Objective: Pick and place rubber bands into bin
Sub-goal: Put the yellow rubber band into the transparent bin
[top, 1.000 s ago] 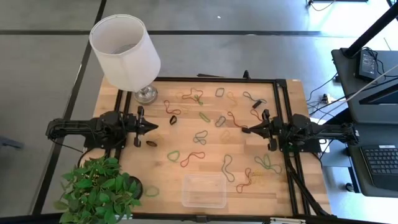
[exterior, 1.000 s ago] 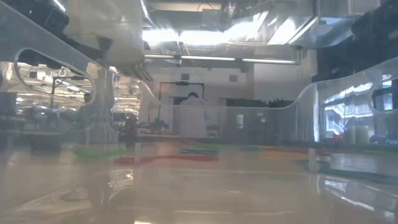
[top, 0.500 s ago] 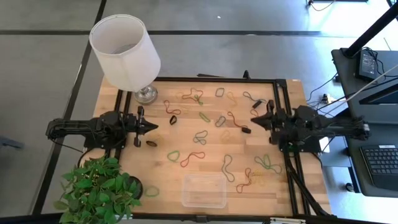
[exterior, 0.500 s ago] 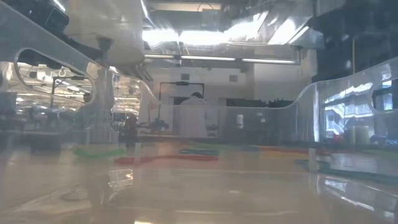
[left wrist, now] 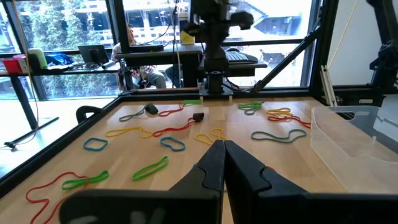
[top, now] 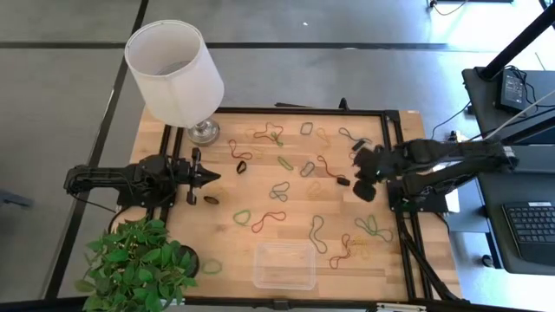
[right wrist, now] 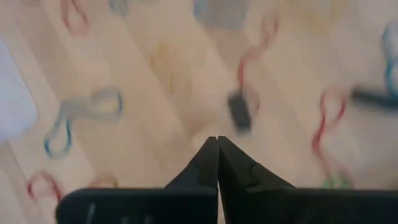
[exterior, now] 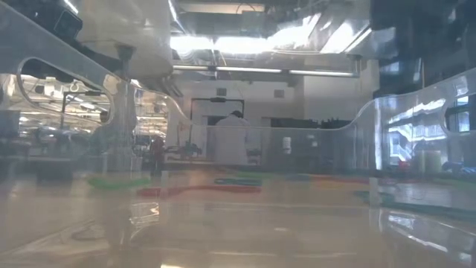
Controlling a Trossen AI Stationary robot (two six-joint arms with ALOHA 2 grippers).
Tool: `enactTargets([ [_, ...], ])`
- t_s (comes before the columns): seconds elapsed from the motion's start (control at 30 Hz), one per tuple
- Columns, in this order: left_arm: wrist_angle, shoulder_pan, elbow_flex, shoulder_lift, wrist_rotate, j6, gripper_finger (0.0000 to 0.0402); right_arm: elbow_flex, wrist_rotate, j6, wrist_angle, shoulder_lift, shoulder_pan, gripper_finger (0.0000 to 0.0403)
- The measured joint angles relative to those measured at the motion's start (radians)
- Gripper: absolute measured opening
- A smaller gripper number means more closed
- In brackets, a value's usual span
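My right gripper (top: 360, 166) has turned to point down over the bands (top: 323, 165), fingers pinched together on nothing, bin (top: 284, 265) still empty.

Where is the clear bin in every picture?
High view: the bin sits at the table's bottom edge, in the middle.
Low view: probably the clear curved wall, seen close up.
Left wrist view: right side.
Right wrist view: probably the pale blur at the left edge.
Shared landmark: the small black band.
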Motion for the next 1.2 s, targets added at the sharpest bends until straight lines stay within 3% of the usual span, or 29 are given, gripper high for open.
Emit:
enactTargets([
  [0.23, 0.0, 0.0, 0.0, 0.0, 0.0, 0.0, 0.0006, 0.0, -0.065, 0.312, -0.041, 0.122, 0.248, 0.0],
  [0.47, 0.0, 0.0, 0.0, 0.0, 0.0, 0.0, 0.0006, 0.0, -0.089, 0.506, -0.02, 0.235, 0.475, 0.0002],
  [0.7, 0.0, 0.0, 0.0, 0.0, 0.0, 0.0, 0.0006, 0.0, -0.091, 0.432, 0.023, 0.367, 0.573, 0.004],
  [1.03, 0.0, 0.0, 0.0, 0.0, 0.0, 0.0, 0.0006, 0.0, -0.1, 0.255, 0.21, 0.551, 0.582, 0.0125],
  [1.2, 0.0, 0.0, 0.0, 0.0, 0.0, 0.0, 0.0006, 0.0, -0.101, 0.201, 0.207, 0.603, 0.6, 0.0151],
])
